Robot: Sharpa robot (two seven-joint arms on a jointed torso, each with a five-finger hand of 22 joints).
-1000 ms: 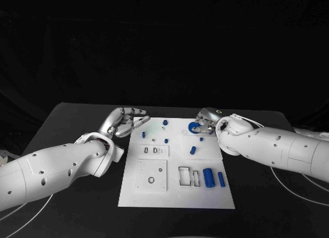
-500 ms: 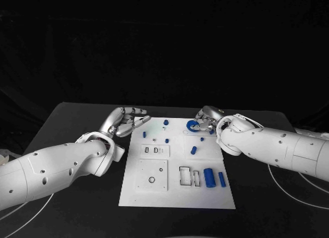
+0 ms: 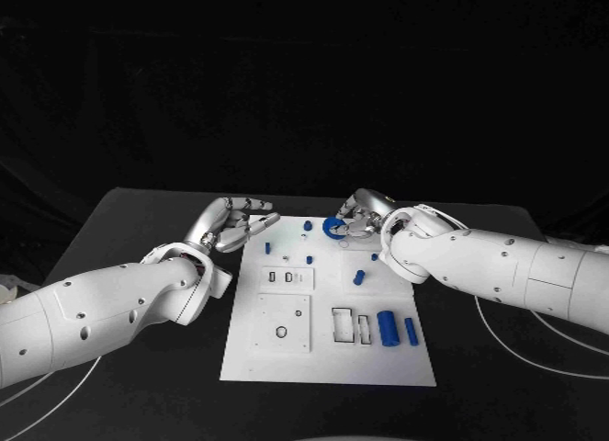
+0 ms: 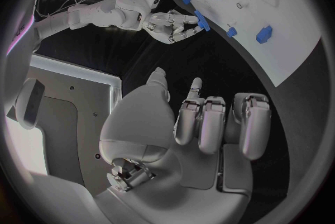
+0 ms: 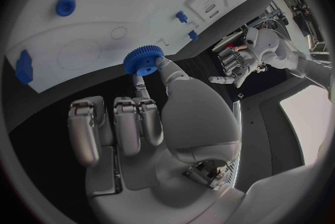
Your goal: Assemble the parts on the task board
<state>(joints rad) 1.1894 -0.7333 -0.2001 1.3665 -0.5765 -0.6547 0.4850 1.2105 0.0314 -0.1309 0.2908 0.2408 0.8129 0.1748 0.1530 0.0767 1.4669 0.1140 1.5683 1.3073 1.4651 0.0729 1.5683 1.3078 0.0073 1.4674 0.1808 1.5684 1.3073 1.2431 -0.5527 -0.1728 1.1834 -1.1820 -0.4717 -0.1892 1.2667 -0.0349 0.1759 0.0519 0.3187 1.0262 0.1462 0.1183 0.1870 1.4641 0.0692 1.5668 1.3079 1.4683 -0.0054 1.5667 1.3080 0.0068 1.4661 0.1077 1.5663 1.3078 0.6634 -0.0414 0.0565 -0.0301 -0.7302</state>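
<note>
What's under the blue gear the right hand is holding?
The right hand pinches the blue gear over the task board. Near it lies a faint round outline. The board directly beneath the gear is covered.

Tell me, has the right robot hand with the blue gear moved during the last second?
Yes. The right robot hand has carried the blue gear leftward in the head view, along the task board's far edge.

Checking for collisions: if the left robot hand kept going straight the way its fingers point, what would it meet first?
Probably the right robot hand with the blue gear: the left robot hand points toward it, along the board's far edge. Its height above the board is unclear, so it might pass over.
</note>
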